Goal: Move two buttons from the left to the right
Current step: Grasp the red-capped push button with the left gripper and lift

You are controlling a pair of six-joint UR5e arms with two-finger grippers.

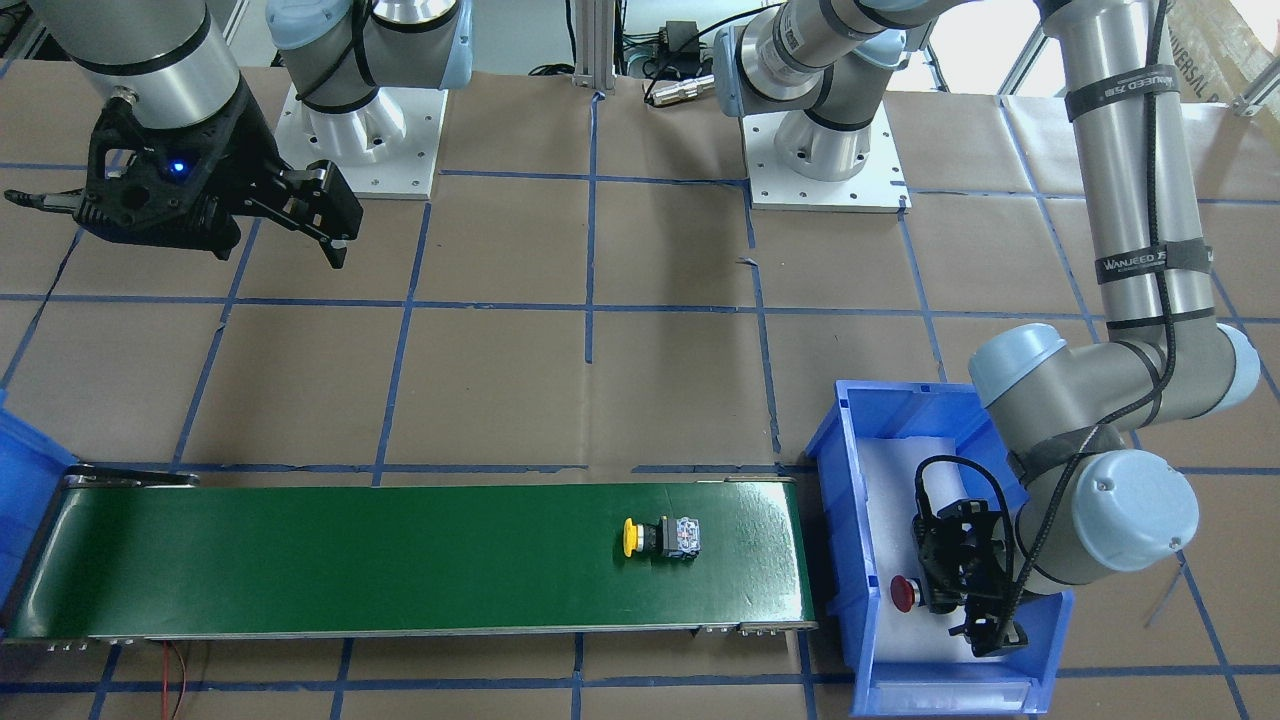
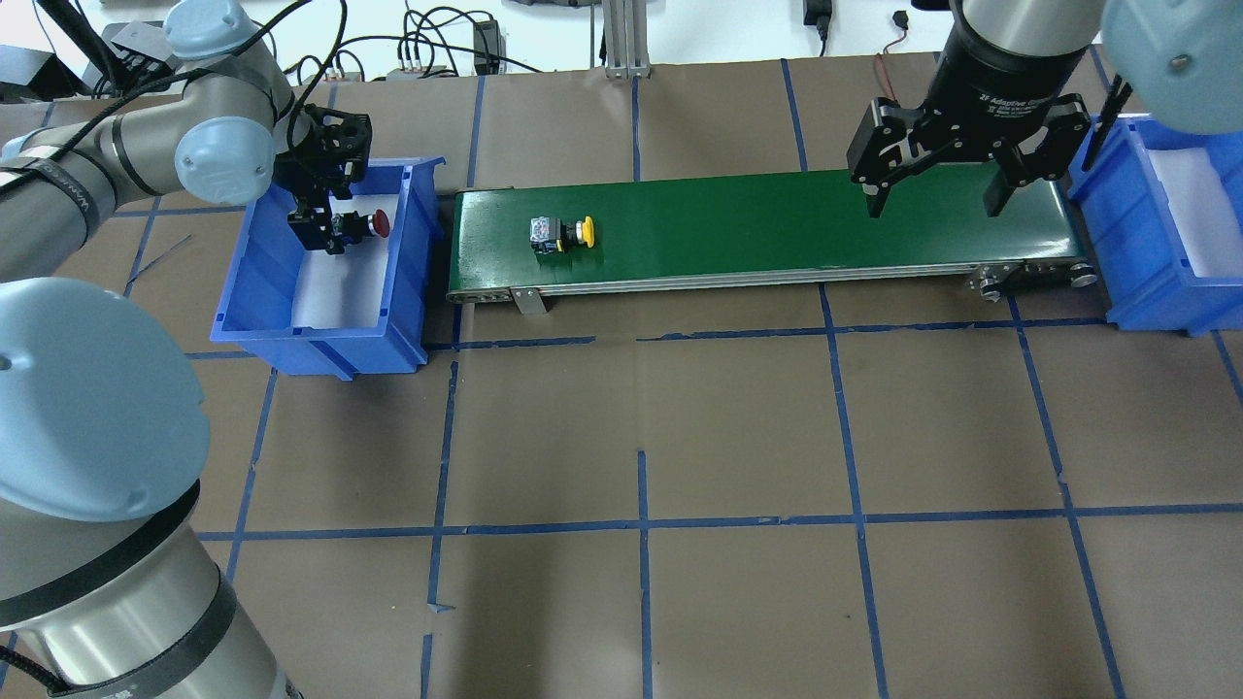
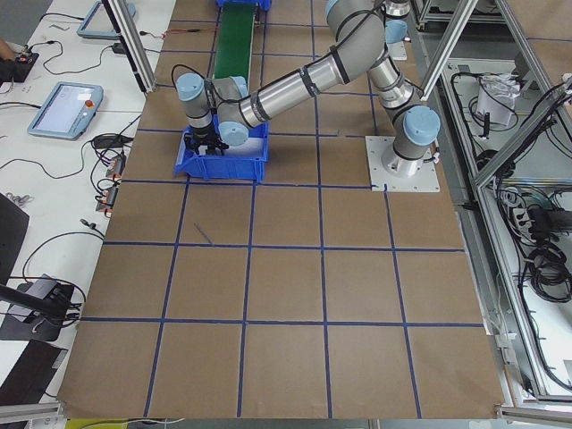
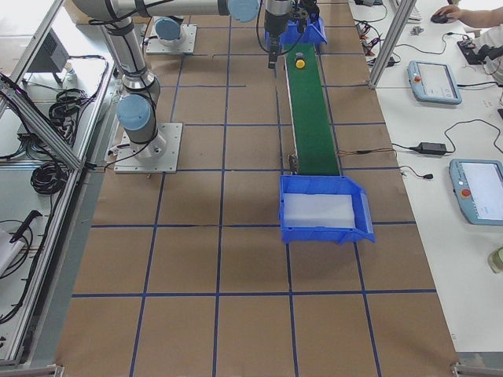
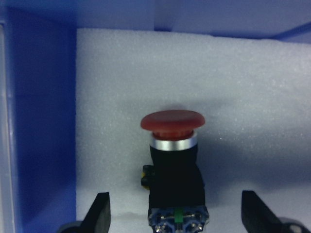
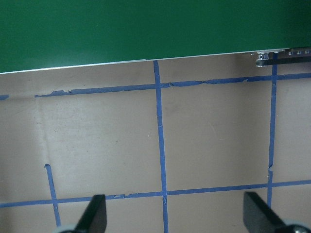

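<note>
The buttons are parted: the yellow-capped button (image 2: pixel 561 233) is laid on its side on the green conveyor belt (image 2: pixel 777 223), left of centre in the overhead view, and the red-capped button (image 5: pixel 172 145) is seated in the blue bin (image 2: pixel 320 340) at upper left. The left gripper (image 2: pixel 320 228) is pointed down into that bin, its fingers (image 5: pixel 99 213) spread either side of the red-capped button without touching it. The right gripper (image 2: pixel 937 206) is held spread wide above the tiled table beside the belt.
</note>
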